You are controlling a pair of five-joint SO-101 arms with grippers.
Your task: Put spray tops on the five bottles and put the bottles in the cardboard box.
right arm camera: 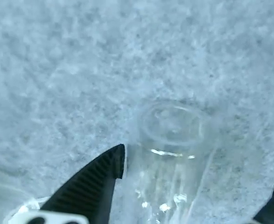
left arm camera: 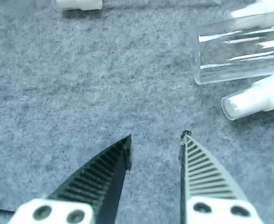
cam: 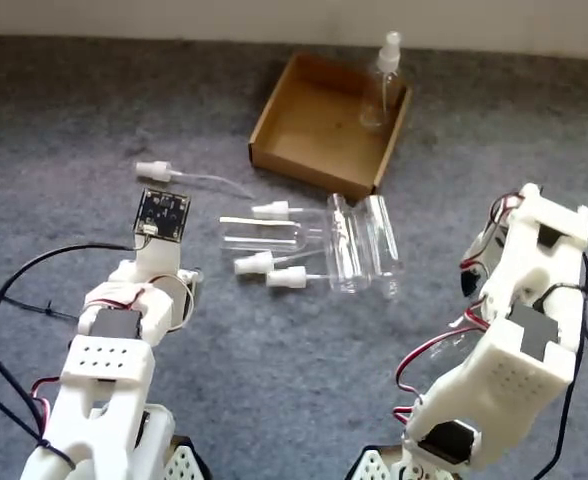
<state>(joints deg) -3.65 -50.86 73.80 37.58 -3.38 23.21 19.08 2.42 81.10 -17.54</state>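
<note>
The cardboard box (cam: 314, 135) lies open at the back of the carpet, with one capped bottle (cam: 384, 75) standing in its right corner. Several clear bottles (cam: 359, 245) lie side by side in the middle, with loose white spray tops (cam: 274, 270) beside them and one spray top (cam: 159, 170) farther left. My left gripper (left arm camera: 156, 138) hovers open over bare carpet, a little short of a lying bottle (left arm camera: 239, 51) and a spray top (left arm camera: 253, 98). My right gripper (right arm camera: 202, 161) is open, and a clear bottle (right arm camera: 174, 135) sits between its wide-spread fingers without being clamped.
Grey carpet covers the whole work area. The left arm (cam: 124, 330) fills the near left and the right arm (cam: 514, 330) the near right, with cables trailing beside both. Another spray top (left arm camera: 78, 3) lies beyond the left gripper.
</note>
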